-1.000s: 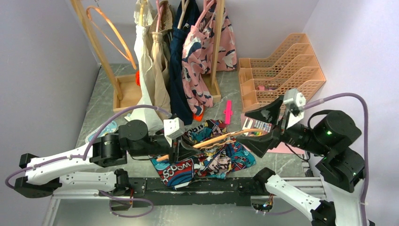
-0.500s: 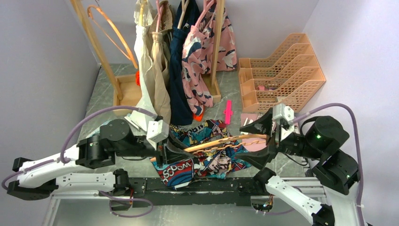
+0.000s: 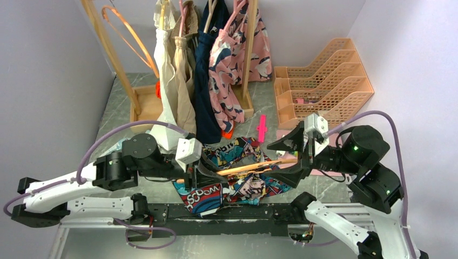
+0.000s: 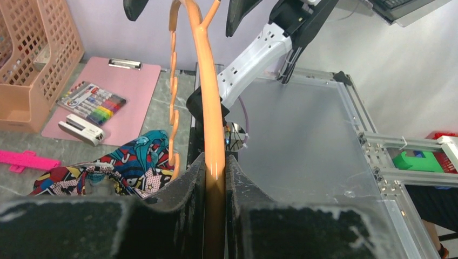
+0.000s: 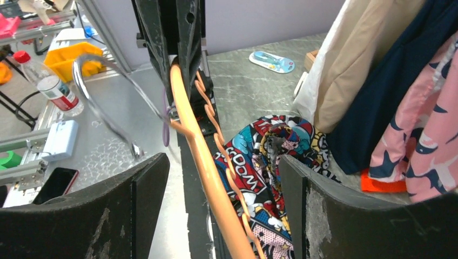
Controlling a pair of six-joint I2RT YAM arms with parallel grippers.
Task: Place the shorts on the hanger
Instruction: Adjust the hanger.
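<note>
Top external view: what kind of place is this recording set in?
Probably a walled robot test bench staged as a closet corner: a wooden rack of hung clothes, a peach file organizer, and a metal rail along the near edge.

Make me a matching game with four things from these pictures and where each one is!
Things:
1. slim orange hanger
2. comic-print fabric shorts
3. flat pink clipboard
4. pink-and-navy floral garment

Where:
A. hanging on the wooden rack
B. crumpled on the grey table
C. pinched in the left gripper
D. lying flat with a marker set on it

Pairs: 1-C, 2-B, 3-D, 4-A
</note>
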